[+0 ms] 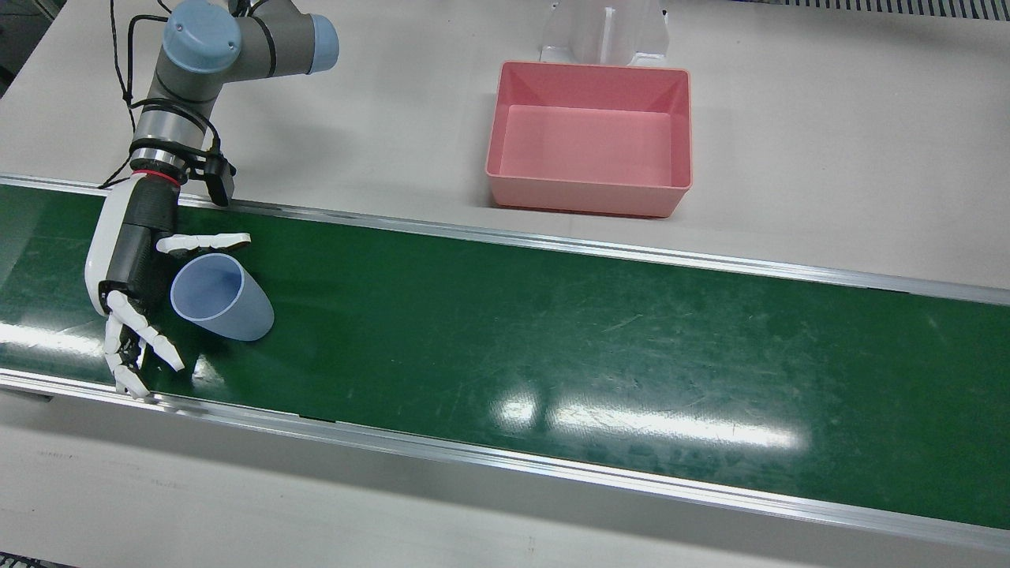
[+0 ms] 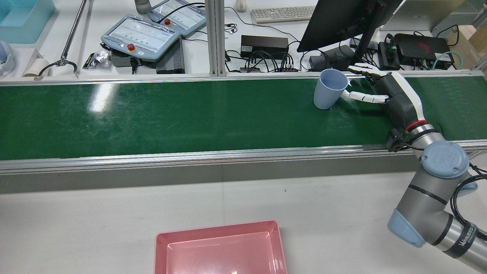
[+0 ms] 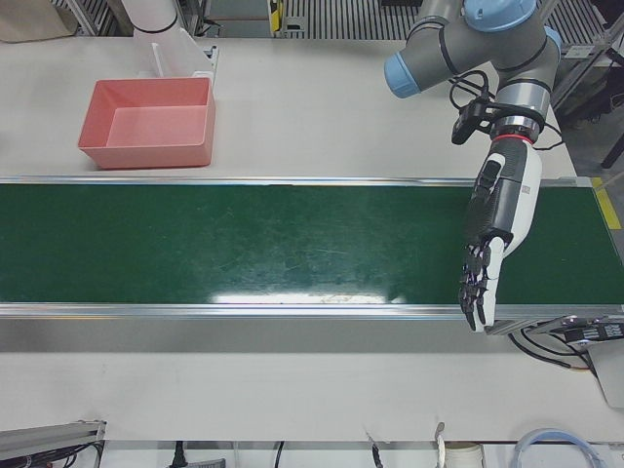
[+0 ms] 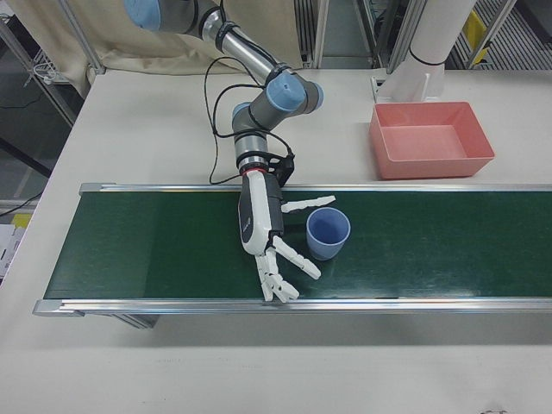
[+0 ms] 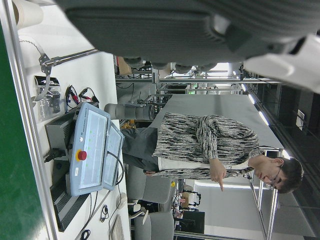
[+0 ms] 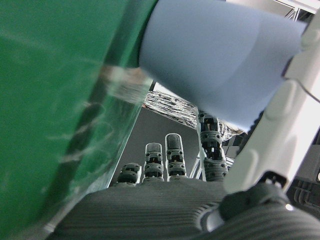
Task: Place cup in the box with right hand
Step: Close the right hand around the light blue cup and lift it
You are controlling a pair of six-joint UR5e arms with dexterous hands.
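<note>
Pale blue plastic cup (image 1: 222,297) stood upright on the green conveyor belt (image 1: 552,339), just beside the right hand (image 1: 138,276), with fingers (image 1: 203,243) spread apart around it and nothing visibly clamped; contact could not be told. Well apart, on the white table (image 1: 828,142) past the belt's rail, sat the pink box (image 1: 590,139). Hung over the belt's other end with fingers extended and holding nothing: the left hand (image 3: 492,244).

Long green belt (image 1: 552,331) with metal rails across the pale table (image 1: 828,158); beyond it two control tablets (image 2: 140,38), keyboard (image 2: 283,14), dark monitor (image 2: 342,21), black boxes with cables (image 2: 264,43), a person in a patterned top (image 5: 215,145) pointing down
</note>
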